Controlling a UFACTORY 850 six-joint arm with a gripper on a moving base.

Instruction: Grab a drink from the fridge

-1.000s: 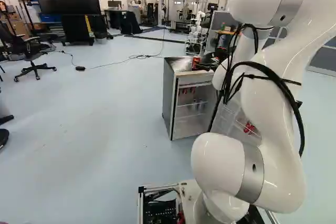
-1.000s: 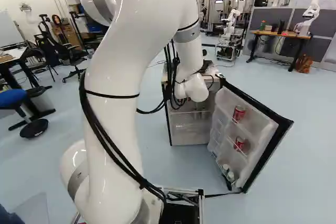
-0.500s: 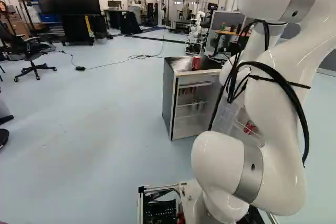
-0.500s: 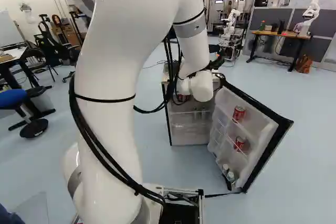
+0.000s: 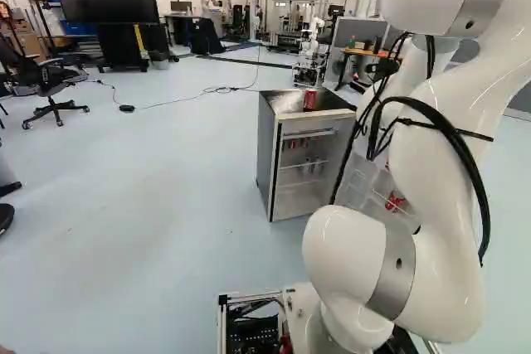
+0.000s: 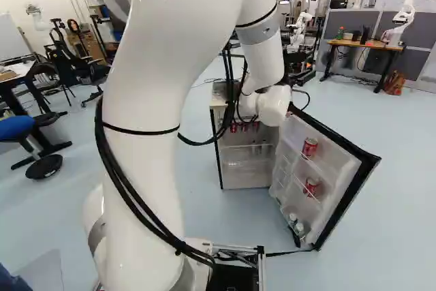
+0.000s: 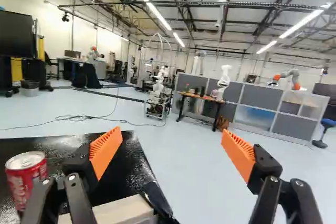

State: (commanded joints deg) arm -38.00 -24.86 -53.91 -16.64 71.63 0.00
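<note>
One can [image 7: 25, 178] on the fridge [image 5: 266, 155] is judged smooth, slippery, dentable; mid-body grasp is advised. Gripper [image 7: 171, 132] is spread wide.

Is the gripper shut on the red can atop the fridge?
No, the gripper stands open, and the red can sits outside its fingers, on the fridge top.

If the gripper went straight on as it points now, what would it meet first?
Nothing close, it seems: past the fridge top, the way ahead of the gripper looks free over the floor, toward a far-off cart and desk; depth is unclear.
</note>
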